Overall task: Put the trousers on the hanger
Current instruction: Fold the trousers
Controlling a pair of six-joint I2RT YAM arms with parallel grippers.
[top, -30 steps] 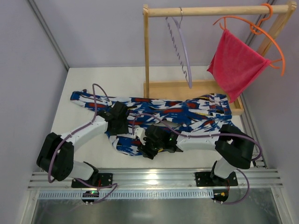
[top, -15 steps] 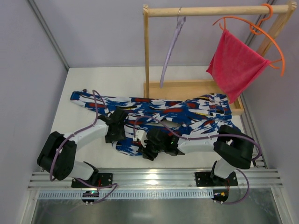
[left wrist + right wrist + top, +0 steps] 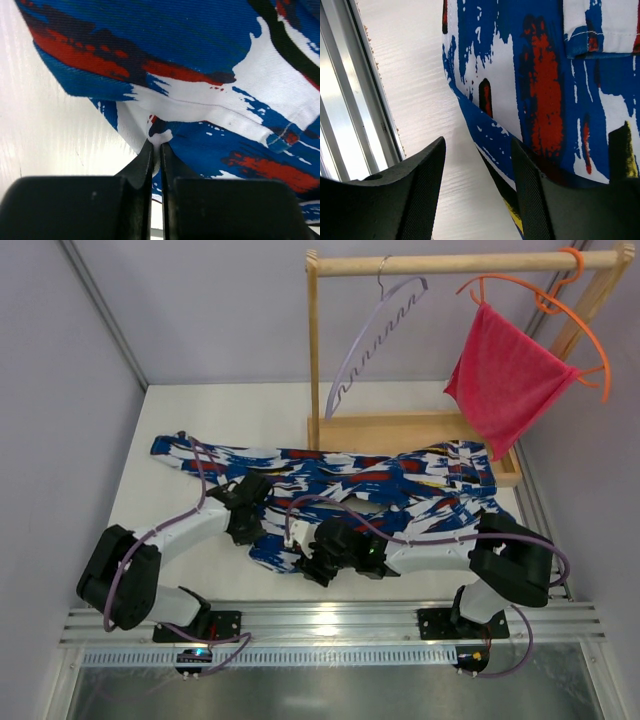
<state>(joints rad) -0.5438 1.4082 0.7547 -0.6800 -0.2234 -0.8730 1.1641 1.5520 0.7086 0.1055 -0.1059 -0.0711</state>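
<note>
The white counter (image 3: 200, 410) carries everything. The trousers (image 3: 390, 480) lie flat on it, nowhere near being hung. Their long axis runs left to right across the middle of the counter. The narrow end points to the far left. The broader end lies to the right, touching the near edge of the wooden rack (image 3: 314, 350)'s base. A folded bulge of the fabric reaches toward the near edge, between the two arms.

The rack stands at the far right of the counter, its rail running left to right overhead. A pink-red cloth (image 3: 505, 390) is draped on an orange hanger (image 3: 590, 335) at the right end of the rail.

The hanger (image 3: 368, 340) hangs by its silver hook from the rail just right of the left post. It is bare and well apart from the trousers. Its long axis slants from upper right down to lower left in the overhead view, the zigzag bar on the underside.

The left claw (image 3: 155, 150) rests on the left part of the bulge, its fingers pinched tight on a small fold at the fabric's edge. The right claw (image 3: 477, 142) is at the near edge of the bulge with its fingers spread apart. The hem runs between them and the bare counter shows in the gap, so nothing is gripped.
</note>
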